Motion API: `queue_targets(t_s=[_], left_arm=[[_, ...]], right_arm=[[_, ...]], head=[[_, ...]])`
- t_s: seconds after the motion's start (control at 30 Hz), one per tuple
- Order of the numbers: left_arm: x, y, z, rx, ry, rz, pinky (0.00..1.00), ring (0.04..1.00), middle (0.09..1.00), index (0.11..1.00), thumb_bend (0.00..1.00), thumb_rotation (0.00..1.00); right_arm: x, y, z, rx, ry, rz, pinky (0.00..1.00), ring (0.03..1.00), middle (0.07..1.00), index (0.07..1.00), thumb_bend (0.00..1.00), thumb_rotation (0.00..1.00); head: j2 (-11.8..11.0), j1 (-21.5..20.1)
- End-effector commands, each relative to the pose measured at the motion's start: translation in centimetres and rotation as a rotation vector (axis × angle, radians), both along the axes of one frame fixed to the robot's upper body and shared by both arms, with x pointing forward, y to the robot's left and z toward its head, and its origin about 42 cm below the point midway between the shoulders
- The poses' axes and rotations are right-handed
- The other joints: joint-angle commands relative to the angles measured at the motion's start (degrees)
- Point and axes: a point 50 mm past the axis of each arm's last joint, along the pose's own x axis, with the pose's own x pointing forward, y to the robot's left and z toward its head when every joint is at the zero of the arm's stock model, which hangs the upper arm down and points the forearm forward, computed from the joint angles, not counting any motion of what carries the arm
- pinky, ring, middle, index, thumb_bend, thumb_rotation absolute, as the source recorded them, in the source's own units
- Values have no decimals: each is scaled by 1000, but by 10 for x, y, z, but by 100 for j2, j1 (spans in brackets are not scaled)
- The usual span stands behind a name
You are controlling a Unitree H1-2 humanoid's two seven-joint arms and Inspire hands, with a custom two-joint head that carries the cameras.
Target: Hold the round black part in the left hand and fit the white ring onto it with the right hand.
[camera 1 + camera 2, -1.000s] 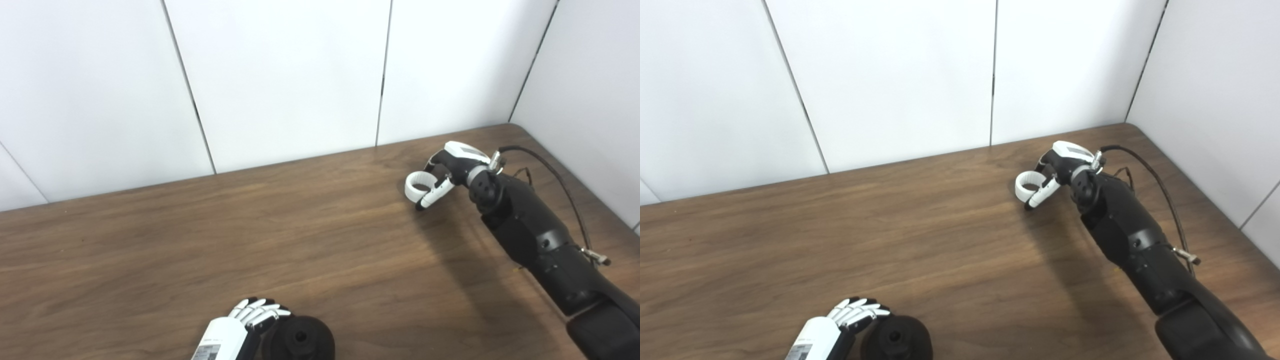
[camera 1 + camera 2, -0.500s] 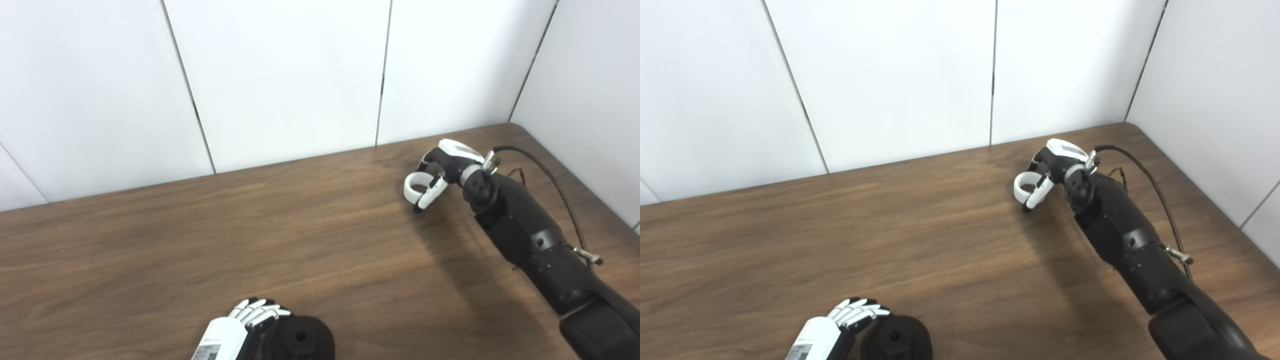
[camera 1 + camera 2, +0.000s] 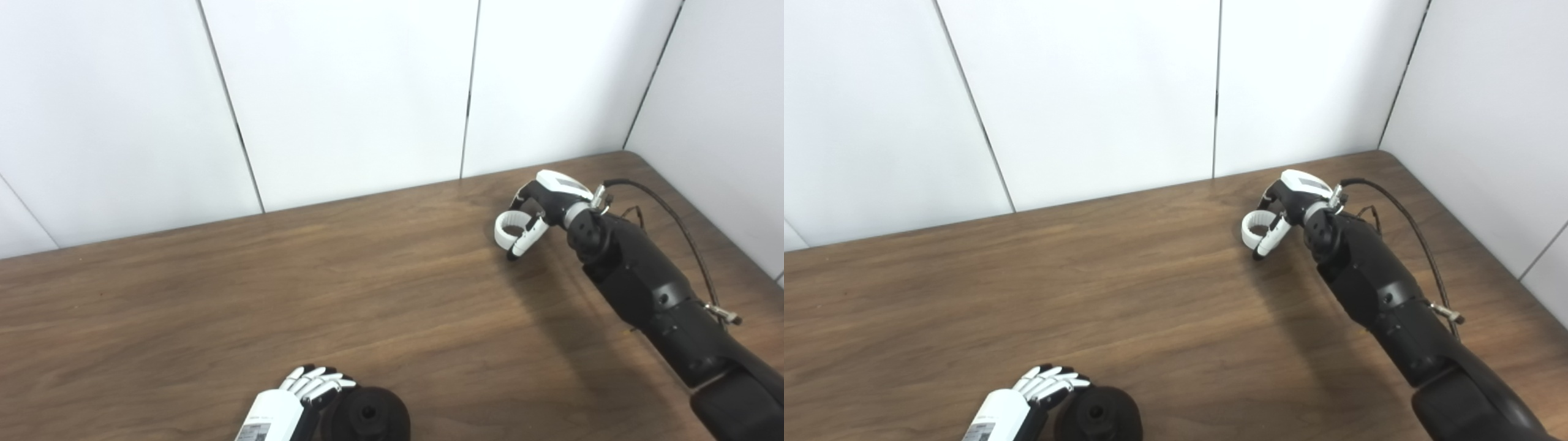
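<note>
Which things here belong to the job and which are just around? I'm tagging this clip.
Job: white ring at the right hand; round black part beside the left hand.

Just around: cable on the right arm, table, wall panels.

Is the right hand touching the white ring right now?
Touching. In the left eye view the right hand has its fingers wrapped across the white ring, with no gap between them; the right eye view agrees.
</note>
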Motion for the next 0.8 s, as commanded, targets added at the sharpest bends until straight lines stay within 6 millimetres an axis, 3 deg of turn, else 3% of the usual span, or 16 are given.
queue_targets(t_s=[0.0,0.27,0.53,0.77], left_arm=[[-7,13,-13,102,75,22,922,856,788,487,520,63],[-8,13,-11,110,78,21,927,860,793,487,519,64],[-10,12,-8,116,81,19,917,860,795,488,519,65],[-11,10,-6,117,82,25,917,862,799,488,520,64]], right_arm=[[6,-4,34,-31,-75,22,901,924,844,485,524,134],[-5,10,51,-54,-90,121,896,926,829,485,524,134],[-23,52,79,-67,-133,273,910,942,836,485,524,135],[-45,85,91,-68,-152,413,913,937,834,484,524,136]], head=[[3,-7],[88,58],[160,120],[267,233]])
